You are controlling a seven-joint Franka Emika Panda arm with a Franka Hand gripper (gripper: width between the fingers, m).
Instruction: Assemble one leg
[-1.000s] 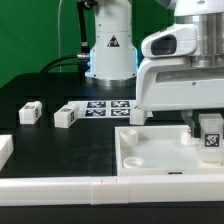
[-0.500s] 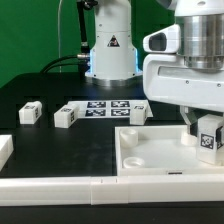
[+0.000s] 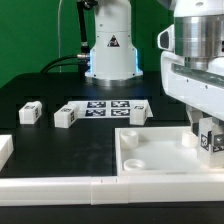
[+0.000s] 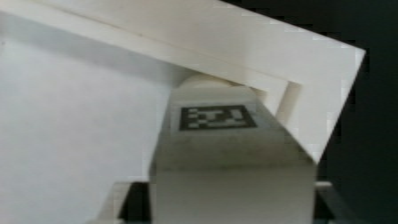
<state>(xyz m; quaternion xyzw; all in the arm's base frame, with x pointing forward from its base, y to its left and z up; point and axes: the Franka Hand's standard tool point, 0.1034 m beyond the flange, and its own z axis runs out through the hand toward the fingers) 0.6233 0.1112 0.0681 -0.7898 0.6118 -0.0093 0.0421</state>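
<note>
My gripper (image 3: 207, 135) is shut on a white leg (image 3: 211, 138) with a black-and-white tag, holding it at the near right corner of the large white panel (image 3: 150, 155) at the exterior view's right. In the wrist view the leg (image 4: 217, 150) fills the space between the fingers (image 4: 128, 200), and its tagged end points at the panel's corner (image 4: 240, 85). Three more white legs lie on the black table: one (image 3: 31, 112) at the left, one (image 3: 66, 116) beside it, one (image 3: 138, 112) behind the panel.
The marker board (image 3: 105, 106) lies flat in the middle of the table. The robot base (image 3: 110, 50) stands behind it. Long white border rails (image 3: 60, 186) run along the front edge, with a short white piece (image 3: 5, 148) at the left.
The arm has turned the gripper in place, keeping the leg at the panel's near right corner. The loose legs have not moved.
</note>
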